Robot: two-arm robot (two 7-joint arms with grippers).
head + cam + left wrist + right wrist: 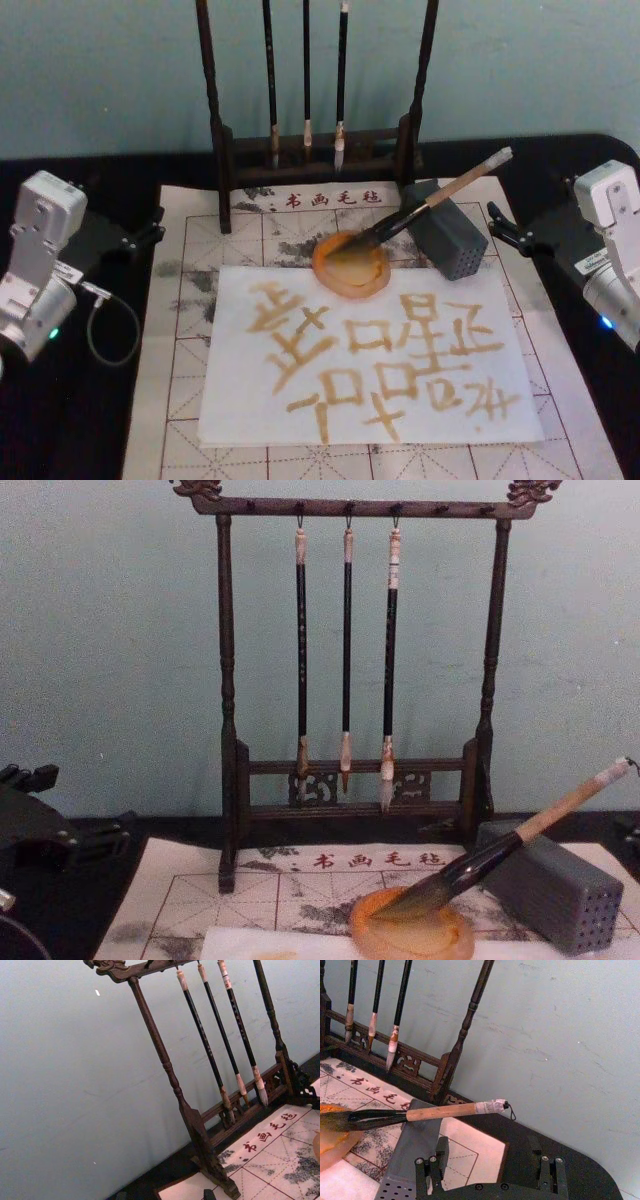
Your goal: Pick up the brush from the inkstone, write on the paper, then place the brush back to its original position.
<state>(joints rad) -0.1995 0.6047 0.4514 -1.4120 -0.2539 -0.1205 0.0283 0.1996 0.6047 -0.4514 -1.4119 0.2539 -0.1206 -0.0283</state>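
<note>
The brush (430, 205) lies with its dark tip in the round orange inkstone (350, 270) and its tan handle leaning on a grey block (450, 240). From the side, the brush (530, 830) slopes up from the inkstone (410, 935). The white paper (370, 400) in front of the inkstone carries several orange-brown characters. My left gripper (145, 230) is parked open at the mat's left edge, well away from the brush. Open as well, my right gripper (497, 225) sits just right of the block. Its two fingers stand wide apart (490, 1167), below the brush handle (440, 1111).
A dark wooden rack (310, 150) with three thin hanging brushes stands behind the inkstone. A gridded felt mat (180, 400) lies under the paper on the black table. The grey block (550, 885) has small holes in its end. A cable loops near the left arm (110, 330).
</note>
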